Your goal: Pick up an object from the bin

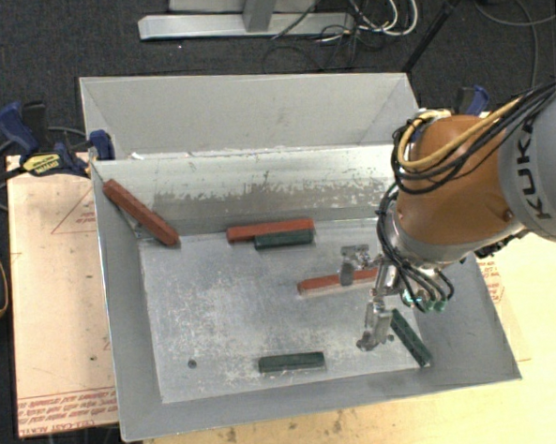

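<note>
Dark floor (23,54) round grey metal bin (217,304), cables (378,8) behind. Scuffed bin floor, mostly bare, few bars, two of them lying side by side.

Hand (362,297) at right side, low, spread wide, nothing gripped. Tips apparently either side of right end of reddish bar (331,283), centre-right of bin. Dark green bar (412,340) just beside front tip.

To do well: centre over reddish bar, descend square, close across narrow width, avoid nudging green bar. Thin flat bar, so likely slip risk.
</note>
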Robot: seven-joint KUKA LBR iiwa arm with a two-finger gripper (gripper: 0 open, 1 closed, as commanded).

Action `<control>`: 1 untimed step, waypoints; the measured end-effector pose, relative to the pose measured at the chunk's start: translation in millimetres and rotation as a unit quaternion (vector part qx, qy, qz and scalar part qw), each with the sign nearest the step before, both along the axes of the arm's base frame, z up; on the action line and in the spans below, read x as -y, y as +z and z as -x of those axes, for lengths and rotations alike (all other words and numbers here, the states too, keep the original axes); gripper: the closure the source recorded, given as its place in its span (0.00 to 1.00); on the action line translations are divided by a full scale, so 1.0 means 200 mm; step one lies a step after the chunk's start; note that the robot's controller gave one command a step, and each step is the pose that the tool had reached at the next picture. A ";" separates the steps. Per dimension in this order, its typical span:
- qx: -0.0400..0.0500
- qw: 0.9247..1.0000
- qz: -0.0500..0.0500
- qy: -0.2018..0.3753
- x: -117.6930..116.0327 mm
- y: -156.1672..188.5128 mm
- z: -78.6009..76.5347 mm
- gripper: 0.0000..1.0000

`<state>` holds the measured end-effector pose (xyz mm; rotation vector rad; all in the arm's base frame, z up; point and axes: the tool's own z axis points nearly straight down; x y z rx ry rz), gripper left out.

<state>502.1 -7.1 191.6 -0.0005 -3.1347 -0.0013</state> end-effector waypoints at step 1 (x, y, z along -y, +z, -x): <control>0.007 1.000 0.000 -0.029 -0.06 -0.08 -0.52 0.00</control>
